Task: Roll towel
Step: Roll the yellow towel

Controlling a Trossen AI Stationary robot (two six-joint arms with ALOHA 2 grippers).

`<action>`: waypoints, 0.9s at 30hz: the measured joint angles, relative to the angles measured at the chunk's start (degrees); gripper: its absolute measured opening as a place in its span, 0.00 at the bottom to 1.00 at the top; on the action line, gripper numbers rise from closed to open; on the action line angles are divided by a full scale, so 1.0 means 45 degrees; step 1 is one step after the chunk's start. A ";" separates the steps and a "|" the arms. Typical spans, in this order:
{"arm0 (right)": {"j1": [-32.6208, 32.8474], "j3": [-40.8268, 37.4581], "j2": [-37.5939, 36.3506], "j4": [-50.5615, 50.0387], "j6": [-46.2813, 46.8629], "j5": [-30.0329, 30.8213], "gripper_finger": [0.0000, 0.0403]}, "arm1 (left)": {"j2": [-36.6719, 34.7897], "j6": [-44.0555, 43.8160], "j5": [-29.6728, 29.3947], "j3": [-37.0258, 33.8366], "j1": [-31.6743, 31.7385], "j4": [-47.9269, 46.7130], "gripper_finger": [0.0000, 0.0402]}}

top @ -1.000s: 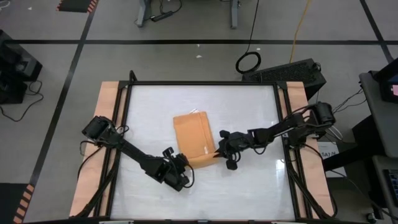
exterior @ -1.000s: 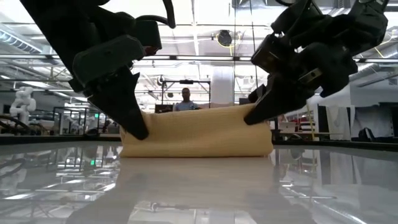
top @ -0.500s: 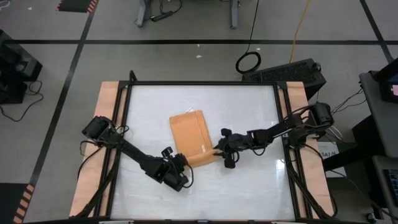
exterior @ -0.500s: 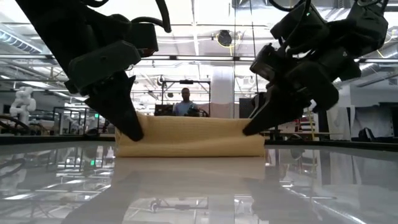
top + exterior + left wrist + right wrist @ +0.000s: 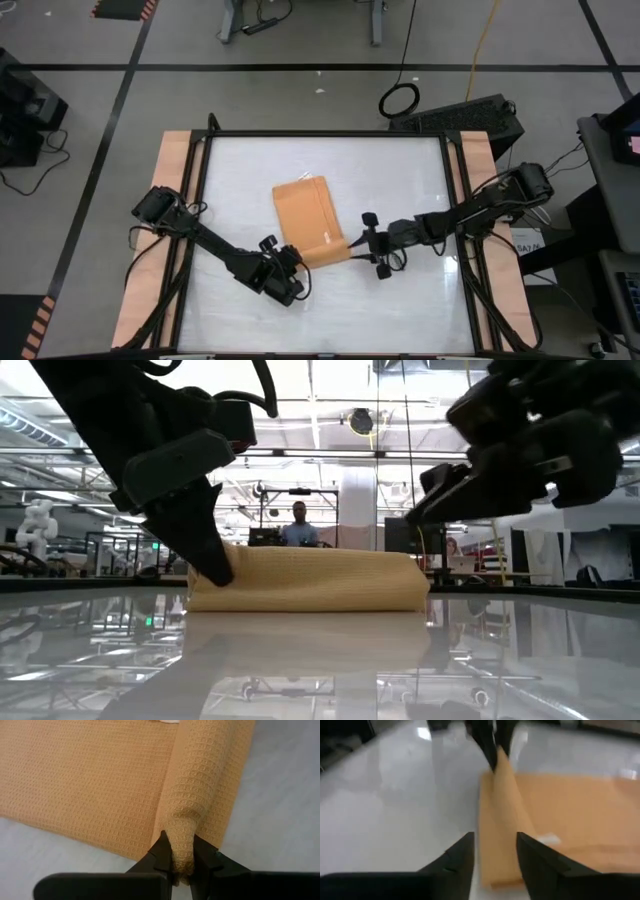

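The orange-tan towel (image 5: 303, 208) lies flat on the white table (image 5: 400, 180). Its near end is rolled into a short roll (image 5: 322, 256) (image 5: 310, 580) that rests on the tabletop. A small white tag (image 5: 547, 839) shows beside the roll. My left gripper (image 5: 180, 866) (image 5: 298, 263) is shut on the roll's left end. My right gripper (image 5: 492, 854) (image 5: 358, 245) stands open just off the roll's right end, a little above the table, touching nothing; in the low view it (image 5: 432, 505) hangs clear of the cloth. My left gripper pinches the roll's left end (image 5: 181, 851) between its two fingers, several layers bunched into a tip. The fingers (image 5: 212, 560) come slanting down from the table's near left and lie along the roll. The roll rests on the table and the flat cloth, slack.
Wooden side rails (image 5: 170, 200) (image 5: 490, 200) and a black frame border the table. Bare white tabletop lies on all sides of the towel. A person (image 5: 297, 525) stands far behind the table in the low view.
My right gripper has opened, let go of the roll's right end, and risen a little while rolling. The freed right end of the roll has settled onto the table. My left gripper keeps its hold.
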 joint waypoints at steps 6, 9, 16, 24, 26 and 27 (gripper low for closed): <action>-0.0205 -0.1075 0.0919 0.4158 -0.0150 0.0038 0.09 | 0.0005 0.0015 -0.0008 0.0000 -0.0023 0.0042 0.09; -0.0546 -0.0858 0.1740 0.4749 -0.0102 -0.0008 0.02 | 0.0005 0.0019 -0.0008 0.0000 -0.0023 0.0038 0.09; -0.0902 0.0334 0.3865 0.4761 0.0030 -0.0929 0.02 | 0.0005 0.0010 0.0015 0.0000 -0.0023 0.0048 0.09; -0.1245 0.0681 0.4839 0.4835 0.0229 -0.0312 0.01 | 0.0005 0.0024 0.0326 0.0010 -0.0023 0.0096 0.09; -0.1369 0.0681 0.5073 0.4833 0.0377 -0.0334 0.00 | 0.0005 0.0030 0.0240 0.0022 -0.0060 0.0090 0.11; -0.1415 0.0681 0.5181 0.4830 0.0442 -0.0341 0.00 | 0.0005 0.0063 0.0088 0.0058 -0.0101 0.0086 0.14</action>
